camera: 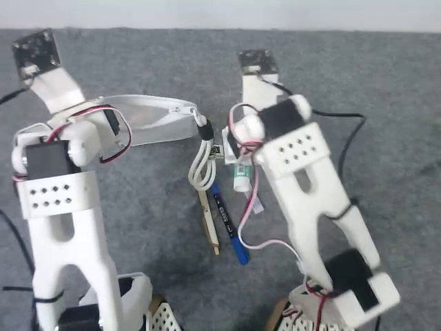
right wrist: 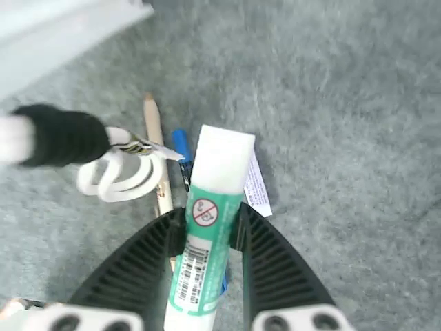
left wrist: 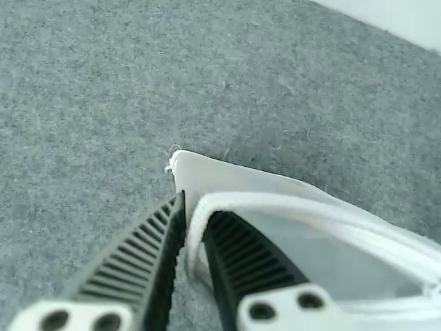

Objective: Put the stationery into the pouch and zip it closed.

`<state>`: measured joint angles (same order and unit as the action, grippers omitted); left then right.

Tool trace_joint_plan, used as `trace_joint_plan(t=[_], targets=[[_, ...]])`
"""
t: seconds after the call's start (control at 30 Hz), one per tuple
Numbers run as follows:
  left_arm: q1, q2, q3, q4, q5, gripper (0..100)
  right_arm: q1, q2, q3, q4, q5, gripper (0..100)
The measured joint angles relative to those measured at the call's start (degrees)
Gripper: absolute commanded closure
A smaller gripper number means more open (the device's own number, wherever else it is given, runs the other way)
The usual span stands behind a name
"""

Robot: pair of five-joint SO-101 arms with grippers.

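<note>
A clear pouch (camera: 155, 118) with a white zipper edge is held above the grey carpet, its loop strap (camera: 201, 169) trailing toward the arms. My left gripper (left wrist: 189, 227) is shut on the pouch's white rim (left wrist: 289, 207) near one corner. My right gripper (right wrist: 207, 227) is shut on a glue stick (right wrist: 210, 227) with a green label and white cap, held above the carpet beside the strap (right wrist: 114, 176); in the high view the glue stick (camera: 240, 176) hangs just right of the strap. A wooden pencil (camera: 209, 224) and a blue pen (camera: 229, 226) lie side by side on the carpet below the strap.
A small white paper tag (right wrist: 256, 186) lies on the carpet by the pen. Both arm bases stand at the near edge, with black cables (camera: 348, 138) running off to both sides. Open carpet stretches beyond the pouch.
</note>
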<state>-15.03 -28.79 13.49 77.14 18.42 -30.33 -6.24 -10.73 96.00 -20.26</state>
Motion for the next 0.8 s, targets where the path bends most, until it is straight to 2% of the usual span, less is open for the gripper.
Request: trace_joint_plan(t=[0.4,0.8], targets=[[-0.09,0.18,-0.35,0.0,-0.09,99,-0.53,-19.96,0.0,-11.08,0.0,99.2],[0.09,0.26,-0.62,0.09,-0.09,99,-9.58,-24.79,3.16,-25.14,0.09,99.2]])
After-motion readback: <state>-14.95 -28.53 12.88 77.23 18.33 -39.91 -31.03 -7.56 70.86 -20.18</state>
